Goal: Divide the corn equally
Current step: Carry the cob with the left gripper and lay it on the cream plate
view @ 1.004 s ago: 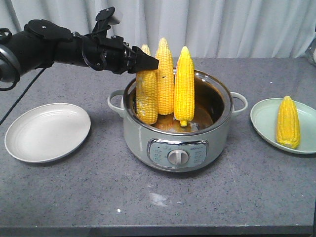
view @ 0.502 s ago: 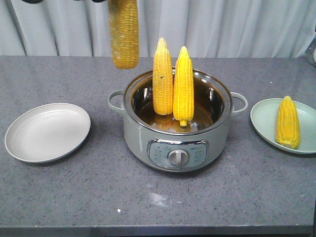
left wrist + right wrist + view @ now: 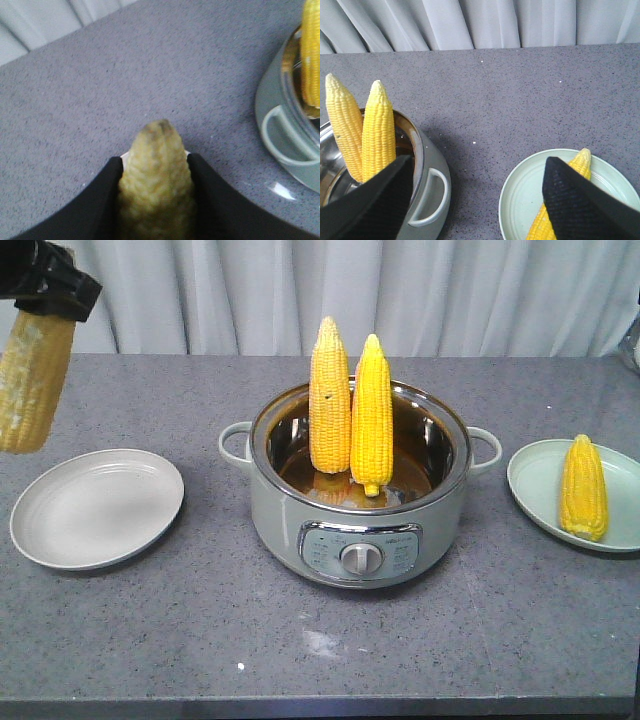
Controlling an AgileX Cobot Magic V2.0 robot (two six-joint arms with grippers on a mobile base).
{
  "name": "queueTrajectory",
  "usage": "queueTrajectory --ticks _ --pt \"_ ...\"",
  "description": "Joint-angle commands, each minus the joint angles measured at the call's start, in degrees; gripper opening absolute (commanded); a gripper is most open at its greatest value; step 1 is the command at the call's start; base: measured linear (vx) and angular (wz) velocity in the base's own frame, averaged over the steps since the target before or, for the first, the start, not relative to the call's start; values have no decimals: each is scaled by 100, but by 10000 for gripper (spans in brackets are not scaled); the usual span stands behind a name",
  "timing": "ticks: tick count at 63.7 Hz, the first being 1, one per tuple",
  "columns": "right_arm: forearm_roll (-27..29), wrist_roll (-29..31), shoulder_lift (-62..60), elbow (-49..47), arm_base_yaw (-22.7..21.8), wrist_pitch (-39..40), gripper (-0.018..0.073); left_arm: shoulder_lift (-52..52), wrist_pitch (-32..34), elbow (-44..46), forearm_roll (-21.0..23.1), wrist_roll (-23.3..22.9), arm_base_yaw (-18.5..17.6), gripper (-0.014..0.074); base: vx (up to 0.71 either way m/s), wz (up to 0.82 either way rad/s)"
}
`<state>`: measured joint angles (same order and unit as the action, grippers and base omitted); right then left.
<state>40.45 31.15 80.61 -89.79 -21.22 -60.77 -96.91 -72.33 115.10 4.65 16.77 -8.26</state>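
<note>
My left gripper [image 3: 52, 308] is at the top left, shut on a pale corn cob [image 3: 35, 380] that hangs down above the far left edge of the white plate [image 3: 97, 506]. In the left wrist view the cob [image 3: 156, 170] fills the gap between the black fingers [image 3: 107, 190]. Two more cobs, one orange-yellow [image 3: 330, 400] and one bright yellow [image 3: 372, 415], stand upright in the pot [image 3: 360, 530]. Another cob [image 3: 584, 487] lies on the green plate [image 3: 530, 480] at the right. My right gripper [image 3: 477, 160] hovers open between the pot's handle [image 3: 432, 200] and the green plate [image 3: 520, 200], holding nothing.
The grey pot with a front dial [image 3: 359, 558] sits mid-table, with side handles [image 3: 236, 443] sticking out. A grey curtain [image 3: 450, 290] hangs behind the table. The table's front edge [image 3: 320, 702] runs along the bottom.
My left gripper lifted the pale cob out of the pot and carried it left. It now hangs over the white plate's left edge. The other cobs have not moved.
</note>
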Motion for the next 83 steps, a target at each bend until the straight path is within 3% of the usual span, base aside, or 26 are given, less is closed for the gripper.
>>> queueTrajectory --ticks 1,13,28,68,83 --pt "237 -9 -160 -164 -28 263 528 107 384 -174 -141 -250 6 -7 0 0" --pt "237 -9 -160 -164 -28 251 528 -300 569 -696 -136 -728 6 -7 0 0" --pt "237 -9 -160 -164 -28 219 528 -821 650 -718 -142 -1085 6 -6 0 0" --pt "237 -9 -160 -164 -28 210 528 -1162 452 -732 -301 -1099 6 6 0 0" --pt "237 -9 -160 -164 -28 221 528 -1162 363 -732 -301 -1094 6 98 0 0"
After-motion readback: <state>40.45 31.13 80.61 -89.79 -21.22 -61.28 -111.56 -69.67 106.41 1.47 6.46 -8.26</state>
